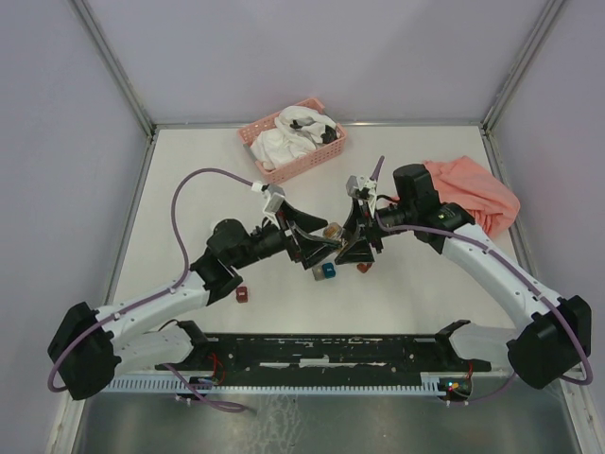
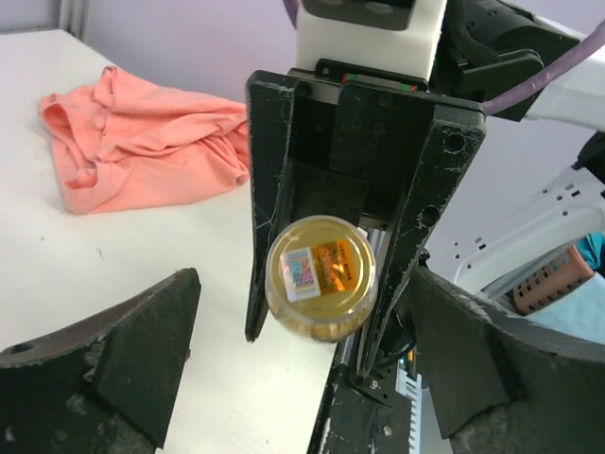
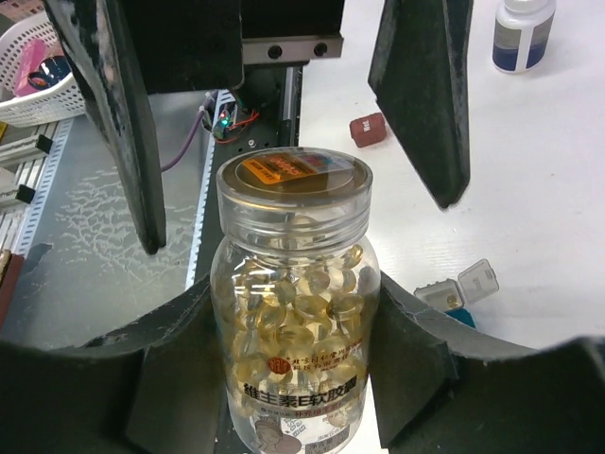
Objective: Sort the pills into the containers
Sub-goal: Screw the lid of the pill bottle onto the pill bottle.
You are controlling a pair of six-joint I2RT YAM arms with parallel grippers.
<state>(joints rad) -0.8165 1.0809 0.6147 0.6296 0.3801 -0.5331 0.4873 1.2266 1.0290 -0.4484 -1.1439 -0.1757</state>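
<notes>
The pills show as golden capsules inside a clear jar (image 3: 295,312). My right gripper (image 3: 298,355) is shut on the jar's lower body and holds it up over the middle of the table (image 1: 332,230). My left gripper (image 2: 304,293) is wide open, one finger on each side of the jar's labelled top (image 2: 321,270), not touching it. A teal box (image 1: 329,270) and a dark red box (image 1: 363,268) sit under the grippers. Another dark red box (image 1: 242,294) lies near the left arm. A small box with its lid open (image 3: 456,291) lies on the table beside the jar.
A pink slatted basket (image 1: 248,134) with white items stands at the back. A salmon cloth (image 1: 477,194) lies at the back right, also seen in the left wrist view (image 2: 142,142). A white bottle (image 3: 523,33) stands on the table. A dark red box (image 3: 368,130) lies beyond the jar.
</notes>
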